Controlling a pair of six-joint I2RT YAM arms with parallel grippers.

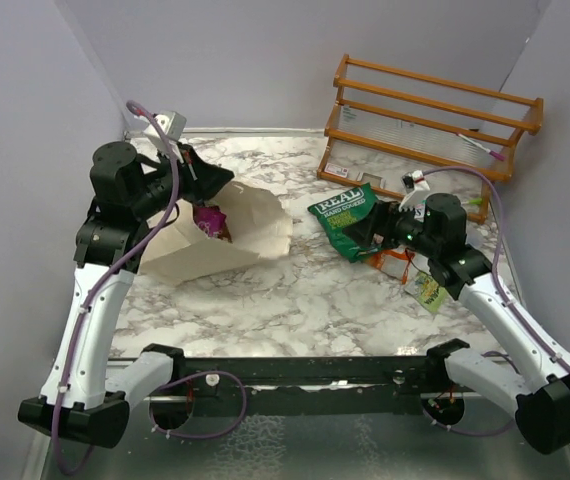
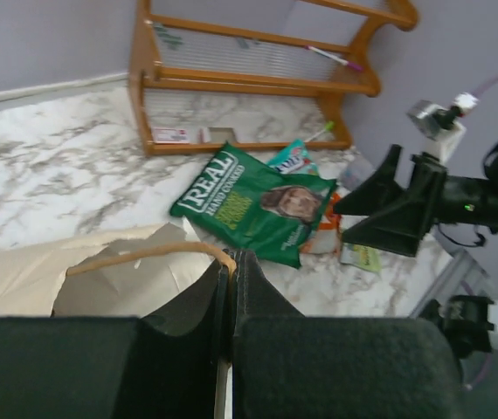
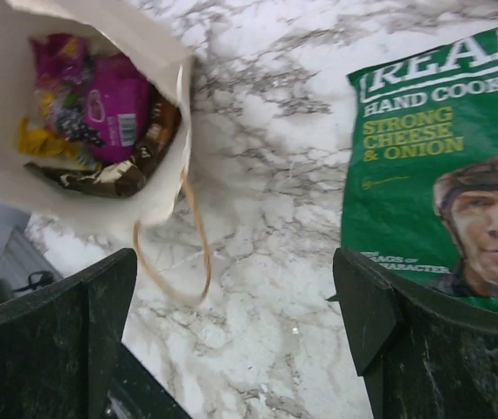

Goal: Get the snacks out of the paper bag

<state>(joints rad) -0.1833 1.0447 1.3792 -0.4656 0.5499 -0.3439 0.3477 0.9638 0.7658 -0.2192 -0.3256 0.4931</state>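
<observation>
Saw the cream paper bag (image 1: 250, 235) held up by its rim near the left edge of the marble table (image 1: 295, 300), mouth wide open, with a thin brown cord handle (image 3: 198, 236) hanging loose. Spotted snacks inside: a shiny pink-purple packet (image 3: 114, 105), a dark brown packet (image 3: 140, 161) under it, and a yellow packet (image 3: 39, 140) at the side. Found the left gripper (image 2: 231, 257) pinched tight on the bag's top rim, right by the other handle. Found the right gripper (image 3: 231, 271) spread wide, holding nothing, right by the green bag (image 1: 343, 215). Saw that green bag flat toward the back right corner, just in front of the orange wooden rack (image 1: 435, 110). Could read "REAL" and "STRONG CHEESE & ONION" beside a man's face. Noticed an orange packet (image 1: 390, 258) and a light-green packet (image 1: 427, 290) toward the right edge, close to the right arm (image 1: 495, 310).
</observation>
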